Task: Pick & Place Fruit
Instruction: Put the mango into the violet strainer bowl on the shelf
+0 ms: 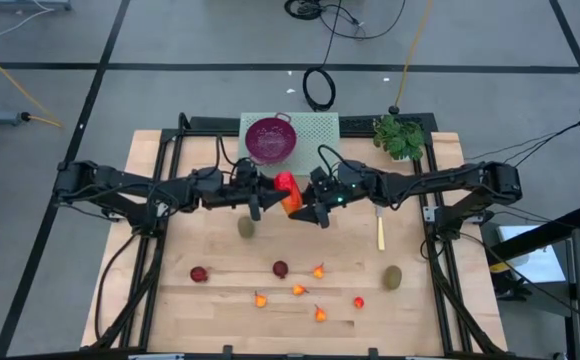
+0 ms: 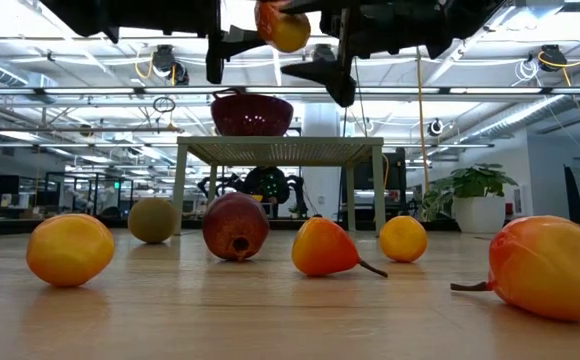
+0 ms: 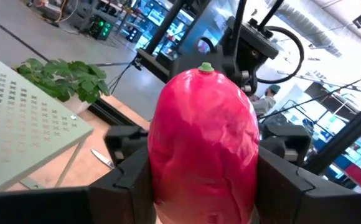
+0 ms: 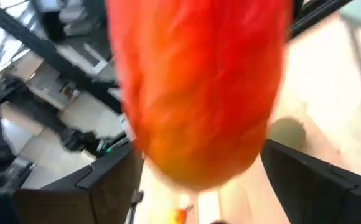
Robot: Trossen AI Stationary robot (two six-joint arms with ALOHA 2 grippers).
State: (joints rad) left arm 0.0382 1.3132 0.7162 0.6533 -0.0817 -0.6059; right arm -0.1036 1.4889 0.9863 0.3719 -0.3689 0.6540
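Red-orange, the oblong fruit (image 1: 287,192) hangs above the table's (image 1: 410,315) middle toward its far edge, pinched by the left gripper (image 1: 268,198) while the right gripper (image 1: 307,207) stands wide around it; seemingly light, smooth, slippery, best gripped across its belly.

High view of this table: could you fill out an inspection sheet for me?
Surface: wooden table, fruit scattered on it.
Job's things: red-orange fruit held in the air; brown-green ovals, dark red balls and small orange fruits lie on the table.
Clutter: yellow-handled knife; purple bowl on a green stand.
Grippers: left gripper, jaws closed on the red-orange fruit; right gripper, jaws open around it.
Cables: black coil and yellow cable on the floor.
Surroundings: potted plant.
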